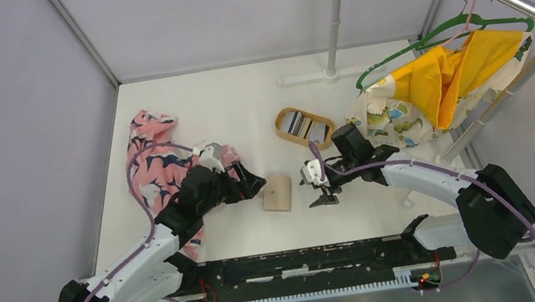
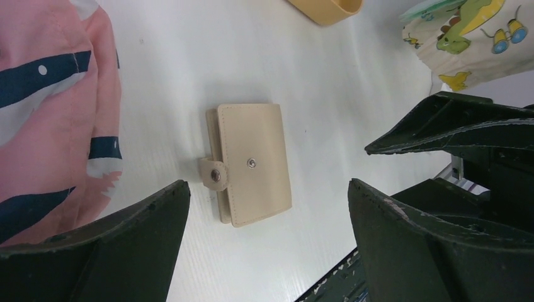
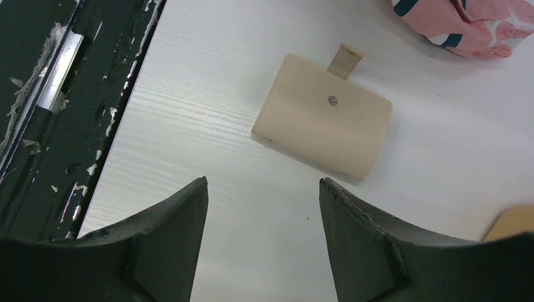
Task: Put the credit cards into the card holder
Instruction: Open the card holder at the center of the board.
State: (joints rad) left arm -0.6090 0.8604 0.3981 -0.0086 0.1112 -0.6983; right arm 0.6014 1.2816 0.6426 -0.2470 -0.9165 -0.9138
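The tan card holder (image 1: 277,194) lies flat and folded shut on the white table between the two grippers. It also shows in the left wrist view (image 2: 252,163), with its tab unsnapped at the left edge, and in the right wrist view (image 3: 322,116). My left gripper (image 1: 256,186) is open and empty just left of it. My right gripper (image 1: 317,186) is open and empty just right of it. Several credit cards (image 1: 303,125), dark and pale, lie in the oval wooden-rimmed tray (image 1: 281,117) behind the wallet.
A pink patterned garment (image 1: 156,167) lies at the left under my left arm. A yellow and dinosaur-print garment (image 1: 440,83) hangs on a green hanger from a rack at the right. A white pole (image 1: 333,23) stands at the back. A black rail (image 1: 303,260) runs along the near edge.
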